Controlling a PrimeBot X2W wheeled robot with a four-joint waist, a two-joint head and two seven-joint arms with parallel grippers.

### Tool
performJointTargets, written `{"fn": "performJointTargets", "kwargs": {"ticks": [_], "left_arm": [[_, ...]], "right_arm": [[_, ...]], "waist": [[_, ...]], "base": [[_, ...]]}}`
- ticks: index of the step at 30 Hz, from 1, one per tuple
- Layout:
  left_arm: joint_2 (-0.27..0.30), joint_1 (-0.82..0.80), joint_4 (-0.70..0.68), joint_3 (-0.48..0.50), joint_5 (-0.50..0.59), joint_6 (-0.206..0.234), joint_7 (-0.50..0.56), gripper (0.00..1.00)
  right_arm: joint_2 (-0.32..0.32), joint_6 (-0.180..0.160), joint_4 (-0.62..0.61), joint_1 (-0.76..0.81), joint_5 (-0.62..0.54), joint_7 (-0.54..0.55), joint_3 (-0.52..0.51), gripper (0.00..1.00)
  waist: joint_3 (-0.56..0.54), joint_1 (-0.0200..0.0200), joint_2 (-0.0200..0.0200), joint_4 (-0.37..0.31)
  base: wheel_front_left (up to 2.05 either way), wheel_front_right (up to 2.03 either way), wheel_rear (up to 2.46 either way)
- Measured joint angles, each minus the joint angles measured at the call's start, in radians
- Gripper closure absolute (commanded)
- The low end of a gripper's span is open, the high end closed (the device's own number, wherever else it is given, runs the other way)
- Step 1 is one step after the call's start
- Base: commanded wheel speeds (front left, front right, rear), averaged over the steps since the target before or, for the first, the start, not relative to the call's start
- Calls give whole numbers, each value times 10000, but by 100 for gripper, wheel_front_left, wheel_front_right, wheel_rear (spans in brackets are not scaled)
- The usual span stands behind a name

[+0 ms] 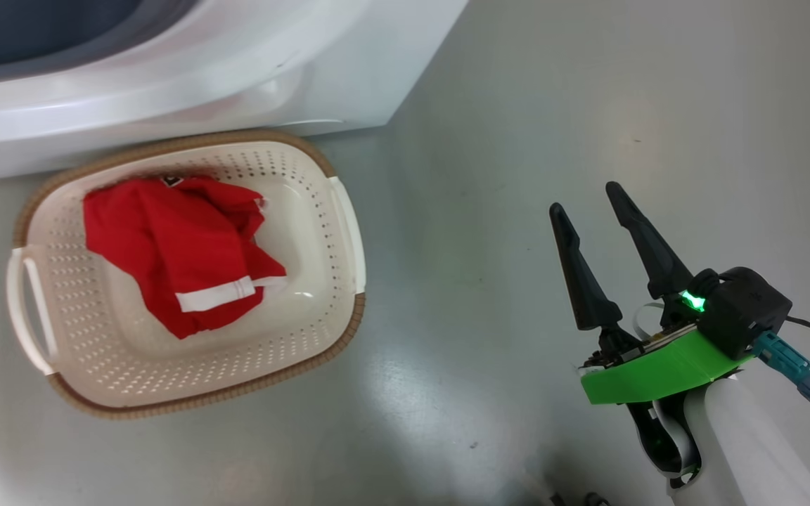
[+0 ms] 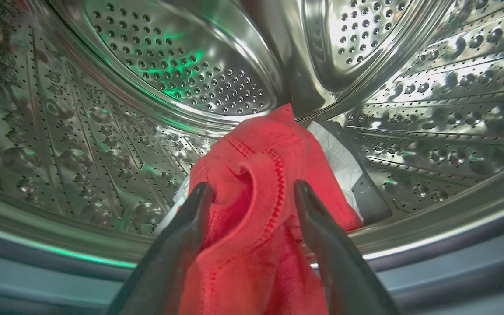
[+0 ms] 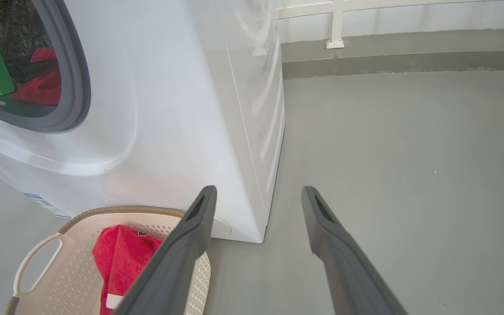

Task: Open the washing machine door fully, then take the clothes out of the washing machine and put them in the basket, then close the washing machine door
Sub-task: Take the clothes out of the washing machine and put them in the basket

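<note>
My left gripper (image 2: 252, 186) is inside the washing machine's steel drum (image 2: 190, 65). It is open, with its fingers on either side of a bunched red garment (image 2: 252, 148). A white garment (image 2: 339, 157) lies just behind the red one. Another red jersey with white trim (image 1: 166, 246) lies in the cream basket (image 1: 349, 232), which stands on the floor in front of the white washing machine (image 1: 349, 77). My right gripper (image 1: 585, 197) hangs open and empty over the floor to the right of the basket. The washing machine door is out of view.
The right wrist view looks past the right gripper (image 3: 258, 189) at the machine's front (image 3: 182, 109), its grey seal (image 3: 79, 78) and the basket (image 3: 37, 258) below. The grey floor (image 3: 387, 153) runs to a wall at the back.
</note>
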Motion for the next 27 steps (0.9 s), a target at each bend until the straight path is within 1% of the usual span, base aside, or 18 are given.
{"fn": "performJointTargets", "kwargs": {"ticks": [3,5,8,9,10,11,12,13,19,22,27], "left_arm": [[151,-267,412,-102,21,0,-2,0],[211,-393,596,-196,125,-8,-2,0],[268,-459,807,-309,184,-100,4,0],[280,-522,857,-324,184,-102,8,10],[297,-579,890,-332,184,-102,17,37],[318,-603,901,-336,182,-102,17,59],[326,-604,936,-341,182,-102,17,85],[334,-604,976,-351,180,-102,15,100],[328,-624,1057,-407,117,-105,15,100],[255,-624,1007,-387,-100,-117,13,100],[35,-457,-111,-42,-606,-201,8,100]], "right_arm": [[0,0,-25,-1,2,0,36,0],[0,0,-35,-1,205,0,67,0],[0,0,-38,-1,341,0,82,0],[0,0,-38,-1,343,0,92,0],[0,0,-38,-1,345,0,100,0],[0,0,-40,-1,355,0,105,0],[0,0,-42,-1,355,0,105,0],[0,0,-46,-1,355,0,104,0],[0,0,-48,-1,357,0,48,0],[0,0,-42,-2,355,0,6,0],[0,0,-31,-3,349,0,-69,0]], "waist": [[94,0,0,-155],[147,1,0,-241],[208,0,0,-327],[227,0,0,-345],[240,0,0,-360],[246,0,0,-372],[243,1,0,-377],[240,0,0,-376],[174,0,0,-301],[130,0,0,-227],[-36,0,0,-78]], "base": [[0,0,0],[0,0,0],[0,0,0],[0,0,0],[0,0,0],[0,0,0],[0,0,0],[0,0,0],[0,0,0],[0,0,0],[0,0,0]]}}
